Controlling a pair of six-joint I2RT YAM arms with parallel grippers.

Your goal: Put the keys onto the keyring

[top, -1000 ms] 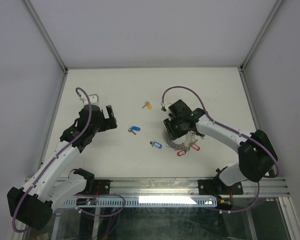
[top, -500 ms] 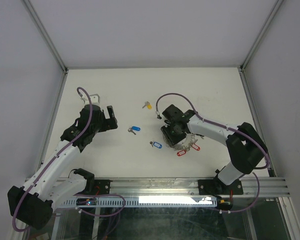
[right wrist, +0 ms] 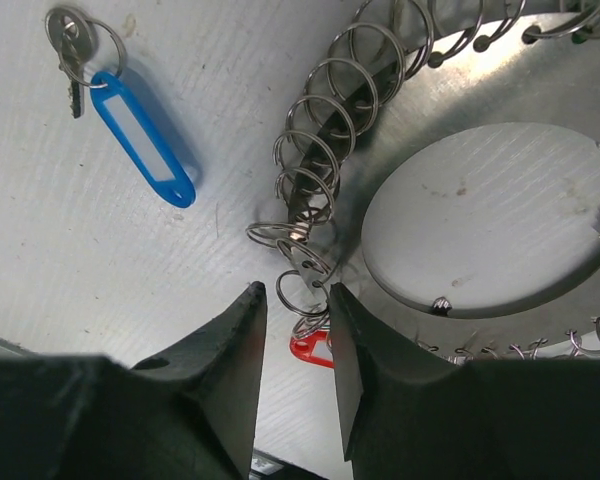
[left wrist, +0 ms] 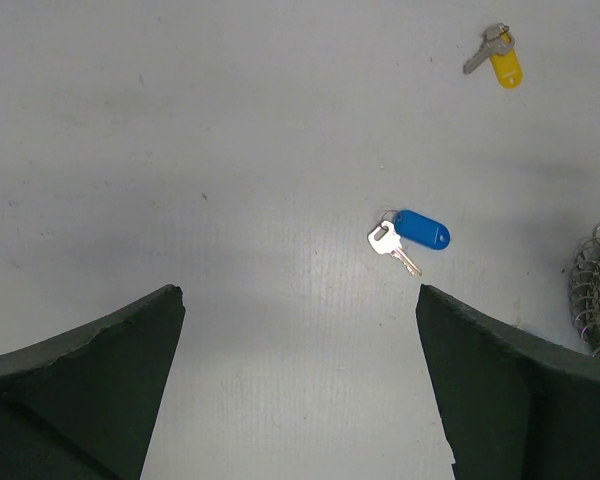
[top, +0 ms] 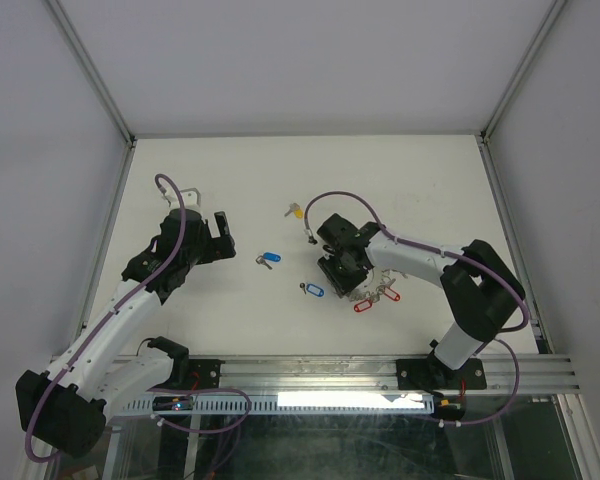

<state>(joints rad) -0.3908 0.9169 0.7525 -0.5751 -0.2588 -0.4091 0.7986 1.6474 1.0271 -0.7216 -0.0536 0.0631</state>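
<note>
The keyring (right wrist: 500, 130) is a flat silver ring fringed with small wire loops; in the top view (top: 375, 288) my right gripper mostly hides it. My right gripper (top: 340, 270) (right wrist: 295, 292) hangs low over its left rim, jaws a narrow gap apart, straddling a few loops without pinching them. A silver key with a blue tag (top: 270, 259) (left wrist: 410, 234) lies left of the keyring. A yellow-tagged key (top: 295, 211) (left wrist: 500, 58) lies further back. My left gripper (top: 218, 238) (left wrist: 298, 290) is wide open and empty, left of the blue-tagged key.
Another key with a long blue tag (top: 313, 290) (right wrist: 140, 140) lies just left of the keyring. Red tags (top: 363, 305) fringe the keyring's near side. The table (top: 230, 310) has grey walls at the back and both sides.
My right gripper has moved left and down over the keyring's left rim, covering more of the ring. My left arm has barely moved.
</note>
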